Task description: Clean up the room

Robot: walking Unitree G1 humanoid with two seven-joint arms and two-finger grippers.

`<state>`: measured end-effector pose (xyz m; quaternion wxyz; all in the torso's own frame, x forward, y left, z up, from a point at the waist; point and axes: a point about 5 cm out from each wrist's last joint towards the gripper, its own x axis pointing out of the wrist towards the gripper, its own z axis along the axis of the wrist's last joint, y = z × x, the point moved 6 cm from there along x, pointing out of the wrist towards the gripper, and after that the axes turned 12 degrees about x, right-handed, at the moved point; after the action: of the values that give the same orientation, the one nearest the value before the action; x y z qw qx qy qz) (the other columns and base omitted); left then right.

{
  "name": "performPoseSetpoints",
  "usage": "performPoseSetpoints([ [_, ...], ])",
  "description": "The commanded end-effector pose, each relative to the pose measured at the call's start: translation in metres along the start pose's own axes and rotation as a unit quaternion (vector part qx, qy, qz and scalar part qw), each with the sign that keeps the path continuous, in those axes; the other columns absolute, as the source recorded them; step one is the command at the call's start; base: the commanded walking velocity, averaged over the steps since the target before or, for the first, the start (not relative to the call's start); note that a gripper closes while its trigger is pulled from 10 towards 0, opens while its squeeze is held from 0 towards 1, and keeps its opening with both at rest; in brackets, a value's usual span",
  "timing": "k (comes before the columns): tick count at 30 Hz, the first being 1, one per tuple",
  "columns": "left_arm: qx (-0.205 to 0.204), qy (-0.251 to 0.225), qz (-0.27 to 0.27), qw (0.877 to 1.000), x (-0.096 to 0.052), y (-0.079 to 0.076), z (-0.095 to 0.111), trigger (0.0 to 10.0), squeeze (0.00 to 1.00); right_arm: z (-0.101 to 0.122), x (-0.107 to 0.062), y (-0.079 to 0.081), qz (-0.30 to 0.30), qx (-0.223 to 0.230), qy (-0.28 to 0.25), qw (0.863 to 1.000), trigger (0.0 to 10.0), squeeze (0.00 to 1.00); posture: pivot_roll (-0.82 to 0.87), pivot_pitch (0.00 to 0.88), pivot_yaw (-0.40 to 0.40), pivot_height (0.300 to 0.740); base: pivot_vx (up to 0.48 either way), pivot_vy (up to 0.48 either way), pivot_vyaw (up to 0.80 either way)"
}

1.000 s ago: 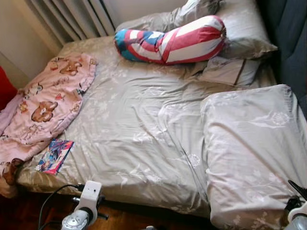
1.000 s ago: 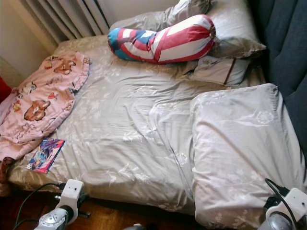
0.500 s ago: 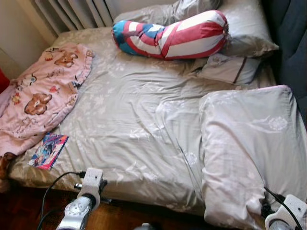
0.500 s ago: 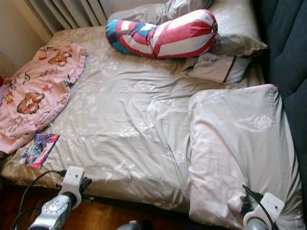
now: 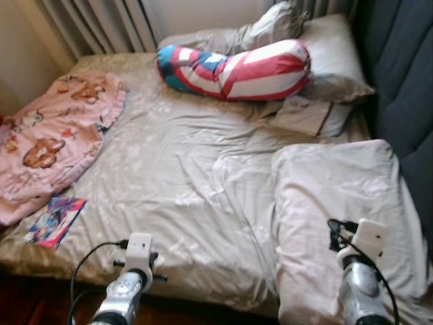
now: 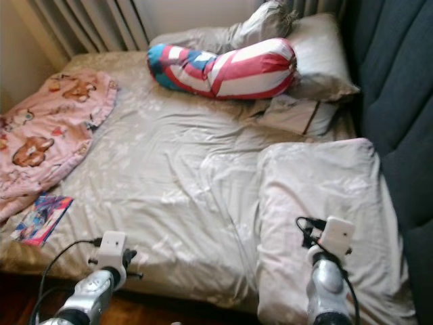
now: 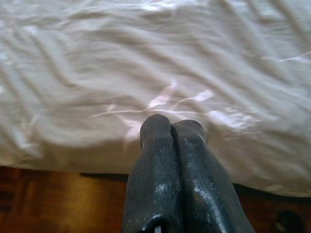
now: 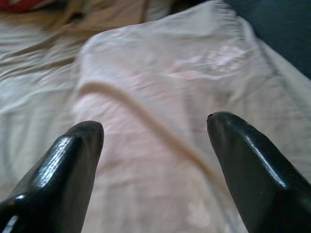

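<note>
Where curtains (image 5: 95, 24) hang behind, rumpled grey bedding (image 5: 196, 176) covers the bed.

A dark blue padded headboard (image 5: 399, 81) runs down the right edge of the frame; pale pleated curtains (image 5: 95, 24) hang at upper left beside a white wall (image 5: 203, 17); a grey flowered bedcover (image 5: 176, 176) spans the middle; a red, white and blue striped bolster (image 5: 237, 68) lies at upper centre; a pink bear-print blanket (image 5: 54, 128) drapes the left edge, a colourful booklet (image 5: 54, 220) just below it; brown wooden floor (image 7: 58, 194) shows along the bottom
</note>
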<state>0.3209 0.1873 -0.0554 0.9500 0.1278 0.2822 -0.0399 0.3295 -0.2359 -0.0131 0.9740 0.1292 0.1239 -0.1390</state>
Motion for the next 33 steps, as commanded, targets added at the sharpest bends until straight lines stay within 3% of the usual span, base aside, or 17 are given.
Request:
performPoseSetpoints([
  [1, -0.015, 0.026, 0.018, 0.999, -0.003, 0.011, -0.014, 10.0, 0.00, -0.023, -0.004, 0.015, 0.035, -0.021, 0.052, 0.998, 10.0, 0.00, -0.04, 0.000, 0.044, 0.740, 0.000, 0.000, 0.00],
  [4, -0.029, 0.044, 0.023, 0.998, -0.004, 0.011, -0.022, 10.0, 0.00, -0.048, -0.010, 0.025, 0.066, -0.061, 0.117, 0.989, 10.0, 0.00, -0.05, 0.000, 0.033, 0.740, 0.000, 0.000, 0.00],
  [13, -0.012, 0.087, 0.008, 0.996, -0.010, -0.006, -0.044, 10.0, 0.00, -0.075, -0.020, 0.022, 0.072, -0.077, 0.202, 0.974, 10.0, 0.00, -0.05, 0.000, -0.011, 0.740, 0.000, 0.000, 0.00],
  [16, -0.013, 0.106, 0.006, 0.994, -0.013, -0.010, -0.055, 10.0, 0.00, -0.090, -0.028, 0.009, 0.056, -0.107, 0.241, 0.963, 10.0, 0.00, -0.05, 0.000, -0.015, 0.740, 0.000, 0.000, 0.00],
  [22, -0.023, 0.128, 0.008, 0.991, -0.019, -0.012, -0.070, 10.0, 0.00, -0.104, -0.039, 0.003, 0.037, -0.101, 0.262, 0.959, 10.0, 0.00, -0.05, 0.000, -0.008, 0.740, 0.000, 0.000, 0.00],
  [25, -0.025, 0.131, 0.007, 0.991, -0.021, -0.014, -0.074, 10.0, 0.00, -0.106, -0.042, 0.003, 0.026, -0.096, 0.249, 0.963, 10.0, 0.00, -0.06, 0.000, 0.000, 0.740, 0.000, 0.000, 0.00],
  [33, -0.007, 0.146, -0.006, 0.989, -0.026, -0.023, -0.084, 10.0, 0.00, -0.114, -0.049, 0.002, 0.020, -0.079, 0.258, 0.963, 10.0, 0.00, -0.06, 0.000, 0.000, 0.740, 0.000, 0.000, 0.00],
])
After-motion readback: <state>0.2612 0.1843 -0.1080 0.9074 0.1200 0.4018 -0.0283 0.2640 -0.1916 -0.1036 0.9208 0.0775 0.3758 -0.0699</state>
